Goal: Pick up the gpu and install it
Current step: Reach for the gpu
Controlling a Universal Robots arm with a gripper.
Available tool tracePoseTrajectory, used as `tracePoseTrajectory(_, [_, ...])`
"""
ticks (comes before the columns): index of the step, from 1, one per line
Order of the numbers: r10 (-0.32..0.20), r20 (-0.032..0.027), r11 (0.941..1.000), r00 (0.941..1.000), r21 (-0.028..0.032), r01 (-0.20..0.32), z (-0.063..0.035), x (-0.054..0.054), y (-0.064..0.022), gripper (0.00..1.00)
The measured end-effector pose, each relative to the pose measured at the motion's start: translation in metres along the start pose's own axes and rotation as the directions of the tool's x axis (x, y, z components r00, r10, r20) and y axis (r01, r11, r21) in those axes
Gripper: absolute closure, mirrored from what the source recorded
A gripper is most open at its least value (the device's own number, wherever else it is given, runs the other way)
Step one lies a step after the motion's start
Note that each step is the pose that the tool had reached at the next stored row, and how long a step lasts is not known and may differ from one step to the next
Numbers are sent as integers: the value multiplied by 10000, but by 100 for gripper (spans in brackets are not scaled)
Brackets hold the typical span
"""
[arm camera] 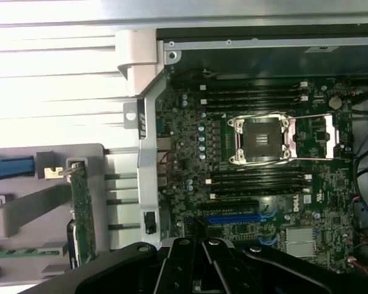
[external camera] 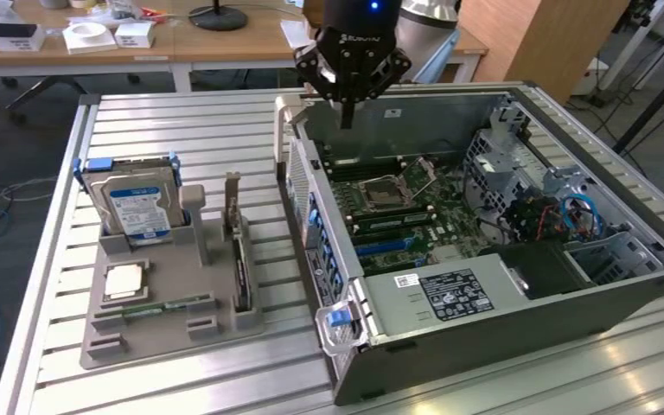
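Gripper point(external camera: 347, 119) is noted with fingers pressed together and nothing held, poised above the open computer case point(external camera: 482, 354), near its wall on the exterior view's left, over the motherboard point(external camera: 424, 220). Gpu point(external camera: 238, 259) is found standing on edge in a slot of the grey holder point(external camera: 136, 337), just beside the case on the exterior view's left and near the hard drive point(external camera: 136, 207). Pick not yet made.

Risks judged: the card is thin and upright, so a skewed or off-centre grasp could tip it or let it slip. Fingers left closed would strike its upper edge. The case wall stands close, so the card could be knocked against it in transfer.
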State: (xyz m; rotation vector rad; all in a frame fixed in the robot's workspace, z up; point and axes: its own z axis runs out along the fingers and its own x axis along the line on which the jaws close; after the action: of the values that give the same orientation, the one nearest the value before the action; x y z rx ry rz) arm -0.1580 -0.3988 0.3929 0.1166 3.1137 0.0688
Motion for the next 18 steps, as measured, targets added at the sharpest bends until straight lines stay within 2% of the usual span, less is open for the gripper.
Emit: tracePoseTrajectory(18, [0,0,10000,10000,0,0,-5,443,-33,90])
